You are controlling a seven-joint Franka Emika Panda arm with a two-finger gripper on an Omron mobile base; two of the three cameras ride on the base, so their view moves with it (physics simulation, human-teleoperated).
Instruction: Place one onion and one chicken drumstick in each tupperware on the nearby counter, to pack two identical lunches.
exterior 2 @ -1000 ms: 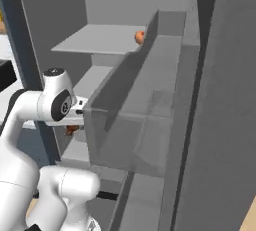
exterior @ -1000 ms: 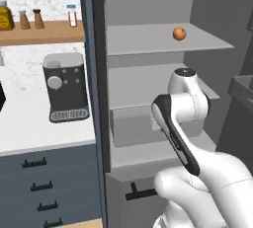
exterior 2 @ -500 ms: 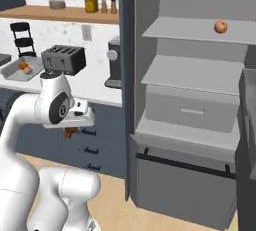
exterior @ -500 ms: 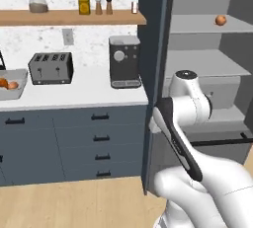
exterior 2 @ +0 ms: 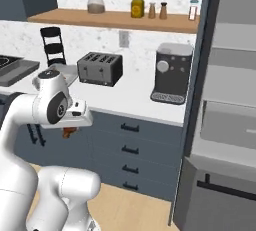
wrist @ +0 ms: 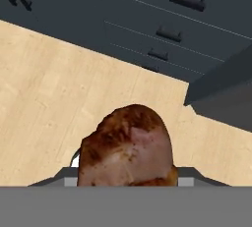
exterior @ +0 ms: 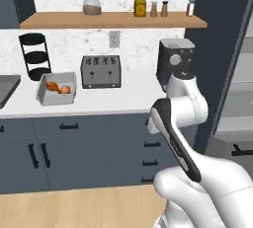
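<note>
End effector [wrist: 128, 179] clamped on a browned chicken drumstick [wrist: 127, 147], held above wooden floor [wrist: 44, 98]. Tupperware [exterior: 57, 89] on table [exterior: 99, 104], at 9 o'clock of toaster [exterior: 101, 71], contains food.

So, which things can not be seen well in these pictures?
- Claw: hand view, fingertips hidden behind the drumstick.
- Second tupperware: left base view, cut off by the left edge, its contents cannot be told.
- Drumstick: right base view, mostly hidden under the arm.
</note>
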